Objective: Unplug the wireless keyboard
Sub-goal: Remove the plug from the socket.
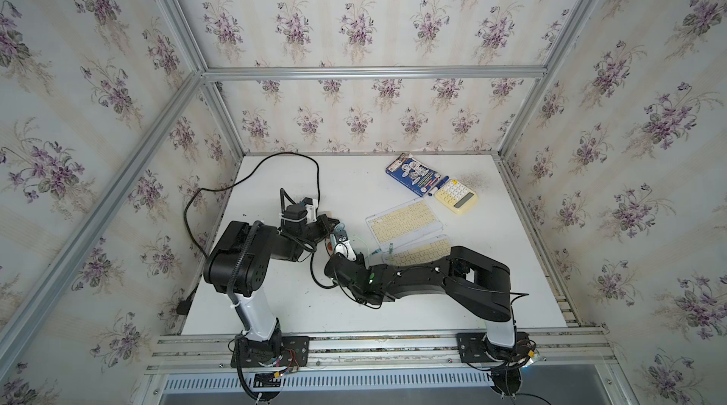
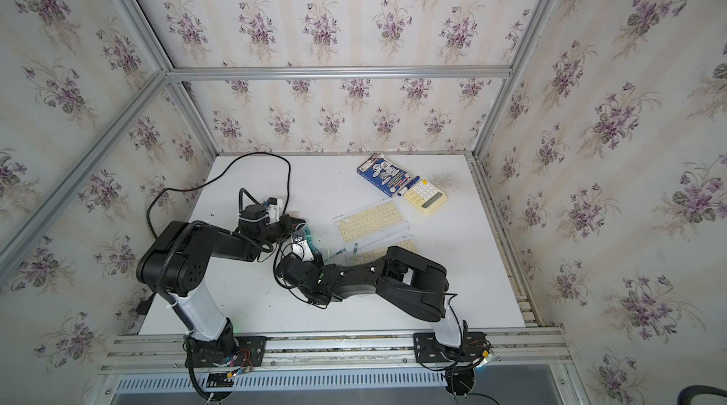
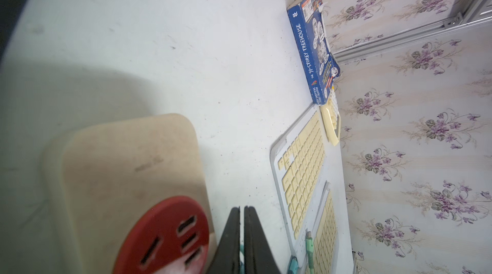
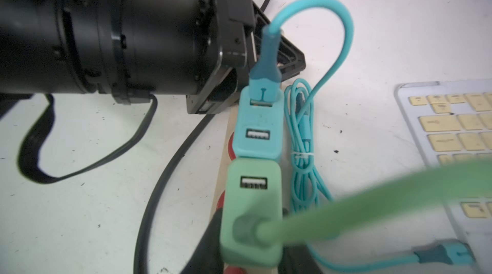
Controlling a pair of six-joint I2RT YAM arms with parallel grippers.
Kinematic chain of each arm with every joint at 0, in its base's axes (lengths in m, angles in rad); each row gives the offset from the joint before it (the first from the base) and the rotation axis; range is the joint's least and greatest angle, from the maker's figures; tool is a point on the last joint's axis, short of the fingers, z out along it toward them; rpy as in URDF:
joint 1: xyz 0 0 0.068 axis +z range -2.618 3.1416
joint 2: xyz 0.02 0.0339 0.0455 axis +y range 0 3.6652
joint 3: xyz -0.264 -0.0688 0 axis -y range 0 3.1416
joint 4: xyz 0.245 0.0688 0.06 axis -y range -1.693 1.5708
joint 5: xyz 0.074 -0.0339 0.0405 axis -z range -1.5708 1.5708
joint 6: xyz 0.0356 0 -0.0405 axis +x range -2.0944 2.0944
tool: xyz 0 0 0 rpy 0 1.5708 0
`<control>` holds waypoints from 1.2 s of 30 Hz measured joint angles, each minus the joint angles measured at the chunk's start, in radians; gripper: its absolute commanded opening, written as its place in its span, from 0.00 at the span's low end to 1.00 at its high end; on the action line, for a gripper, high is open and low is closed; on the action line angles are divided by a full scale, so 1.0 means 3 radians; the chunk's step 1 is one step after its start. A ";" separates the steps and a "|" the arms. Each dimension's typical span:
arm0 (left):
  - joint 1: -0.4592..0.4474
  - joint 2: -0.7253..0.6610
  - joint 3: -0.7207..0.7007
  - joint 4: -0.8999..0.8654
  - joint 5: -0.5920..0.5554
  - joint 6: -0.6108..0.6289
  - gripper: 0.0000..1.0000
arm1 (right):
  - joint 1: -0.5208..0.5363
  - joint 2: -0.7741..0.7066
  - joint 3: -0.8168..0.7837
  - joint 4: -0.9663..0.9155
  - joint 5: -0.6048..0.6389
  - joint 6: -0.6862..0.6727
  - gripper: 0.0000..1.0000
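The left gripper (image 3: 241, 209) had its jaws together beside the teal plug (image 4: 265, 73); the right gripper (image 4: 250, 215) clamped the green charger (image 4: 253, 200).

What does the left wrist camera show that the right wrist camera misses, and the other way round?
Only the left wrist view: the blue book's titled spine, the cream calculator, and the slots in the power strip's red face.
Only the right wrist view: the teal charger and green charger, each with a cable plugged in, and a tied teal cable bundle.
Both: the left tool, the two cream-keyed keyboards, and the white table.
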 measured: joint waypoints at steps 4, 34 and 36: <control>0.0004 0.0155 -0.0088 0.0462 -0.0025 -0.0131 0.08 | -0.0062 -0.0034 -0.0014 0.0042 -0.0228 0.0081 0.00; -0.0041 -0.0364 -0.0070 -0.0273 -0.0214 -0.0055 0.21 | 0.0032 -0.1212 -0.0359 -0.0242 0.0084 -0.0019 0.00; -0.0017 -0.0554 -0.0066 -0.0580 -0.0243 -0.0018 0.24 | 0.0032 -0.1479 -0.0487 -0.0287 0.0136 0.0037 0.00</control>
